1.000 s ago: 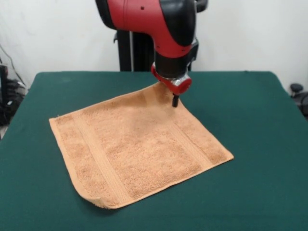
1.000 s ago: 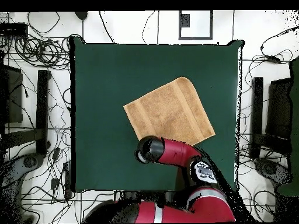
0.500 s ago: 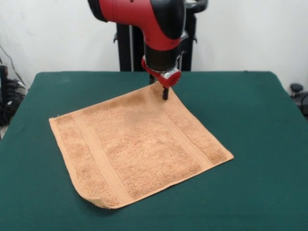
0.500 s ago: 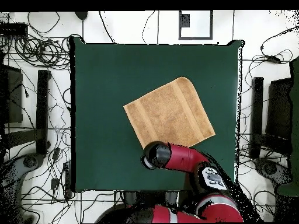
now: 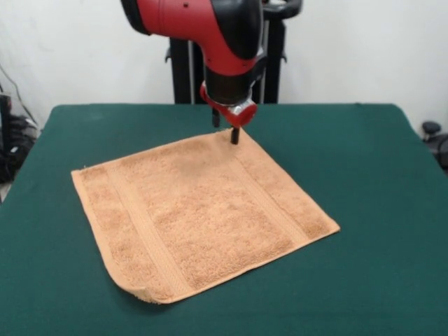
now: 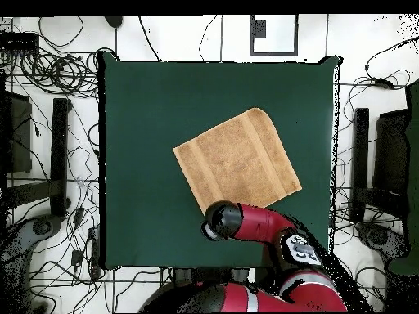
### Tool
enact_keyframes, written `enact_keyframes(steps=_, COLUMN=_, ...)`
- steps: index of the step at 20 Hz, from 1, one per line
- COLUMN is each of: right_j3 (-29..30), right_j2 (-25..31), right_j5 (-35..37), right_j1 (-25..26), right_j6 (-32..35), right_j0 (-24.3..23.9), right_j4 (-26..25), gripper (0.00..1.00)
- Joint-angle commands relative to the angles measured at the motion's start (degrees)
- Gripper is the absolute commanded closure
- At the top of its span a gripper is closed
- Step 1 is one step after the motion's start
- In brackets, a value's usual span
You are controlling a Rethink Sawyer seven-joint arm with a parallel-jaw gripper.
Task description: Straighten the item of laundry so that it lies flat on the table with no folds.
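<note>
The towel is seen spread on the green desk, set diagonally, with one corner pointing toward each side. In the front view, going left to right: the left corner lies flat; the near corner is curled under, with a rounded fold and a doubled edge; the banded stripes run across the cloth; the right corner lies flat. In the overhead view the same towel sits right of the desk's centre, its rounded corner at the far side from the robot's base.

The gripper is held at the towel's far corner, the tip just above or touching the hem; contact cannot be confirmed. The fingers are apart.

Judged: nearly all the cloth lies toward the camera from the fingers; the remaining fold is at the diagonally opposite corner.

No readable writing or brand is noted.
</note>
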Motion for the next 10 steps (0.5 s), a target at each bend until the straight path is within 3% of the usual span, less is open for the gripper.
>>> enact_keyframes(steps=1, right_j3=-0.6, right_j2=3.1, right_j5=-3.1, right_j1=6.0, right_j6=1.3, right_j0=0.1, right_j4=-1.5, gripper=0.00)
enact_keyframes(steps=5, right_j3=0.5, right_j2=2.5, right_j5=-3.7, right_j1=5.5, right_j6=2.8, right_j0=1.3, right_j4=-1.4, gripper=0.00)
enact_keyframes(steps=7, right_j3=3.1, right_j2=1.1, right_j5=-3.2, right_j1=2.9, right_j6=4.2, right_j0=2.7, right_j4=-1.4, gripper=0.00)
enact_keyframes(steps=10, right_j3=8.4, right_j2=-0.9, right_j5=0.9, right_j1=-5.0, right_j6=3.8, right_j0=3.3, right_j4=-1.5, gripper=0.00)
